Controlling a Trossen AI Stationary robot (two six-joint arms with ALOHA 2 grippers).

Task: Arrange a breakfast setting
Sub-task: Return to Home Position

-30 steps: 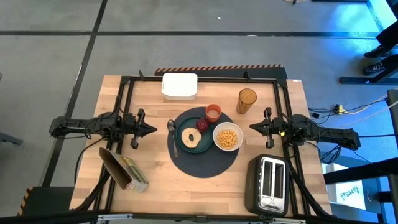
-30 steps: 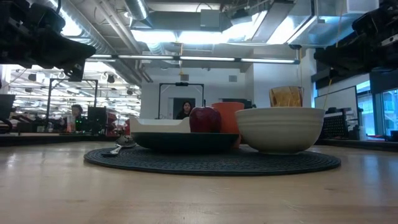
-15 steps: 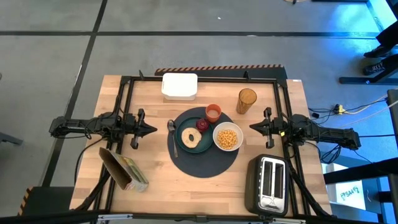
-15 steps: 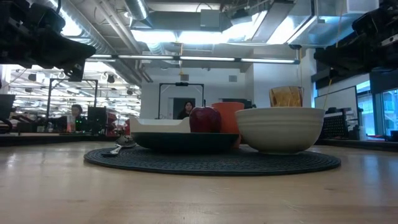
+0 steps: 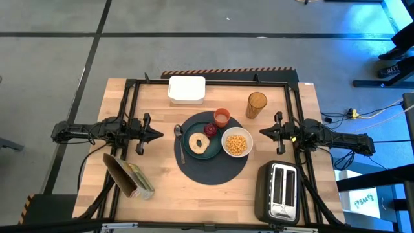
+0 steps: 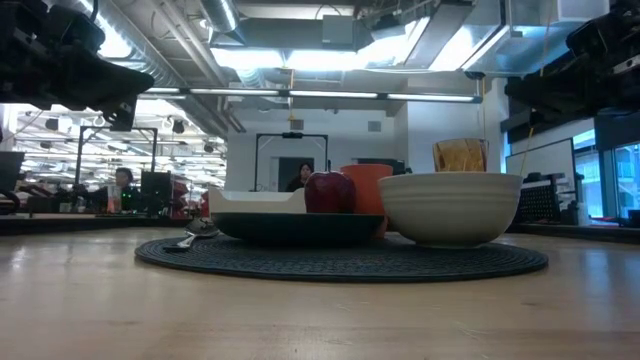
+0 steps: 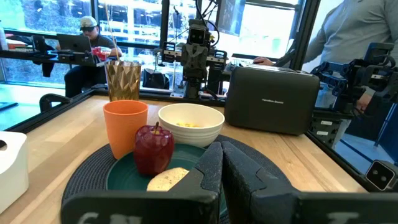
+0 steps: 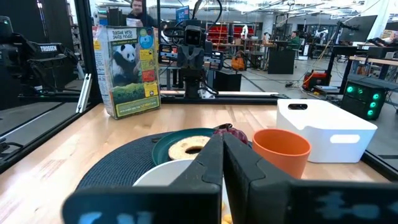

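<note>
A dark round mat lies at the table's middle. On it stands a teal plate with a bagel and a red fruit. A white bowl of yellow cereal sits at the plate's right, an orange cup at the far side, a metal spoon at the left. My left gripper is shut and empty left of the mat. My right gripper is shut and empty right of the bowl.
A white box and an amber glass stand at the far side. A toaster sits at the near right, a cereal box at the near left. A black frame runs around the table. People show in the room behind.
</note>
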